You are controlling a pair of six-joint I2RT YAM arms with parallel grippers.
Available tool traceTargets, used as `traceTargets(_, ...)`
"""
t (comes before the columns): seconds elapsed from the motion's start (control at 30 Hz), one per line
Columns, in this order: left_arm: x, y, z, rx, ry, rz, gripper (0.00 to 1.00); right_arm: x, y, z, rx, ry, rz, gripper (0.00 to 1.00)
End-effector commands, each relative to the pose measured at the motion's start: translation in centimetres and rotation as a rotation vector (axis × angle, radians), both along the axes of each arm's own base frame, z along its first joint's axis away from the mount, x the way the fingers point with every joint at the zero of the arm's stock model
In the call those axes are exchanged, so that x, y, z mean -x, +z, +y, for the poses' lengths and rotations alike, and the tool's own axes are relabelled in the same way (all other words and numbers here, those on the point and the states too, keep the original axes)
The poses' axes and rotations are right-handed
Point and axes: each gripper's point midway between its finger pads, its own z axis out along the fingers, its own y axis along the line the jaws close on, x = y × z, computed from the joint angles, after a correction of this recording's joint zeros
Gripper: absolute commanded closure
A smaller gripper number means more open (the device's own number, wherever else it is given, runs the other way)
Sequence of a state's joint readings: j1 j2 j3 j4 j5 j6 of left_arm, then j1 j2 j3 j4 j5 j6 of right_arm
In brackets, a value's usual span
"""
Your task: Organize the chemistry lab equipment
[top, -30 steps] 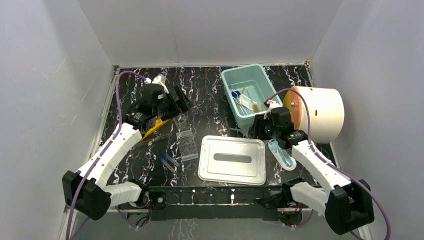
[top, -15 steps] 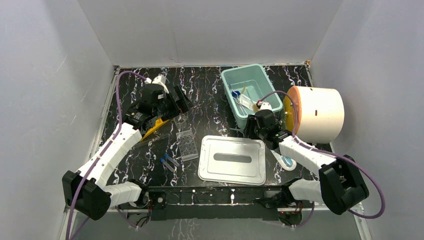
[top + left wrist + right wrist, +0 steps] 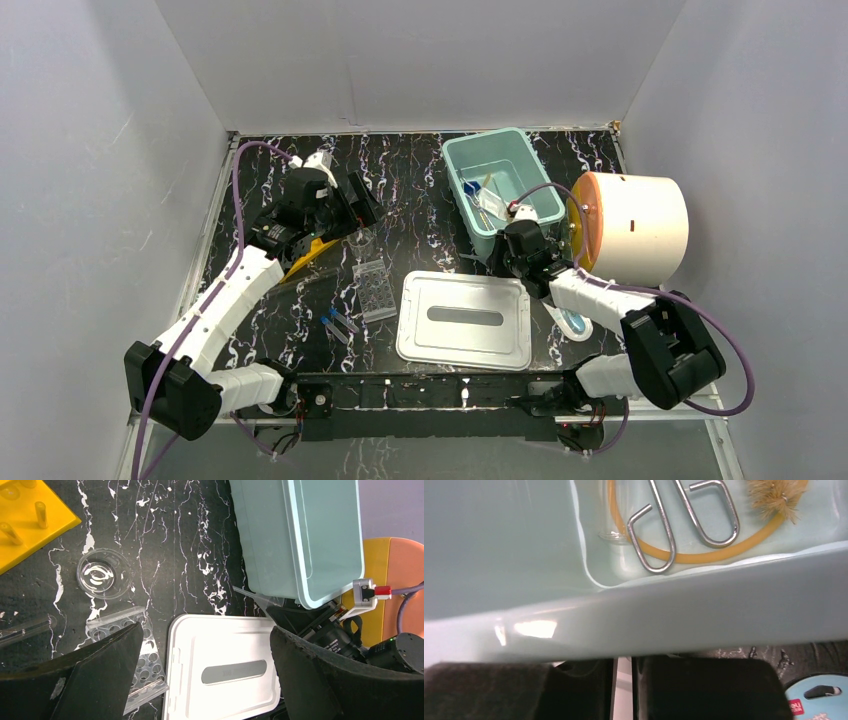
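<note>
**3 cameras, 1 shared bin**

The top view looks down from above the near edge over the table (image 3: 410,190). The left wrist camera hangs high, facing down on the teal bin (image 3: 325,530), white lid (image 3: 225,640) and clear well plate (image 3: 148,666). The right wrist camera sits close against that bin's wall, peering over its rim. All 3 views share the bin.

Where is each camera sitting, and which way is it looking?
Top external: high up above the near edge, looking down on the table; left arm and right arm show whole.
Left wrist: above the table, looking down at the white lid and well plate; its two black fingers show.
Right wrist: low, close against the teal bin wall, peeking over at forceps inside; its fingers show at the bottom.
Shared: the teal bin appears in all three.
</note>
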State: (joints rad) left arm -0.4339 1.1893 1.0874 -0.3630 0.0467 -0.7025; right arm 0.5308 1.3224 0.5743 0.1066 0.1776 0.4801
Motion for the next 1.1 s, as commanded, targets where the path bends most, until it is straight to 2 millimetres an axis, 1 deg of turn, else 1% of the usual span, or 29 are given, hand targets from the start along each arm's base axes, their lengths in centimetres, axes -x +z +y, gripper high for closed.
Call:
traceTargets(0.0, 0.0, 1.4, 0.6, -0.009, 0.008, -0.040, 0.02, -0.8, 1.5, 1.2, -0.026, 0.061, -0.064, 0.85)
traceTargets(0.07, 0.0, 1.3, 0.6, -0.009, 0.010, -0.037, 0.02, -0.4, 1.5, 1.5, -0.030, 0.096, -0.062, 0.91)
traceTargets(0.2, 0.2, 0.8, 0.5, -0.005, 0.008, -0.022, 0.02, 0.7, 2.7, 2.4, -0.054, 0.186, -0.065, 0.97)
traceTargets(0.23, 0.3, 0.6, 0.5, 0.000, 0.008, -0.016, 0.02, 0.9, 3.2, 2.5, -0.058, 0.204, -0.073, 0.98)
traceTargets(0.33, 0.7, -0.1, 0.1, 0.025, 0.007, 0.014, 0.02, 2.2, 4.7, 3.6, -0.095, 0.302, -0.062, 0.99)
traceTargets(0.47, 1.0, -1.0, -0.4, 0.052, 0.001, 0.049, 0.02, 4.5, 6.2, 4.8, -0.143, 0.432, -0.016, 1.00)
traceTargets(0.6, 1.1, -1.3, -0.7, 0.071, -0.003, 0.059, 0.02, 5.7, 8.8, 5.9, -0.195, 0.523, -0.018, 1.00)
traceTargets(0.73, 1.2, -1.2, -1.0, 0.091, -0.018, 0.057, 0.02, 6.3, 12.5, 7.3, -0.274, 0.578, -0.003, 1.00)
traceTargets(0.83, 1.1, -1.1, -1.0, 0.102, -0.011, 0.051, 0.02, 6.2, 15.6, 8.2, -0.326, 0.595, -0.019, 1.00)
traceTargets(0.9, 1.1, -0.9, -1.1, 0.109, -0.009, 0.042, 0.02, 5.5, 17.3, 8.5, -0.337, 0.589, -0.052, 1.00)
traceTargets(1.0, 1.0, -0.3, -1.4, 0.132, -0.022, 0.017, 0.02, 3.9, 19.6, 8.7, -0.323, 0.560, -0.107, 1.00)
traceTargets(1.07, 1.3, 0.7, -2.3, 0.179, -0.073, -0.024, 0.02, 2.1, 20.9, 8.5, -0.298, 0.503, -0.144, 1.00)
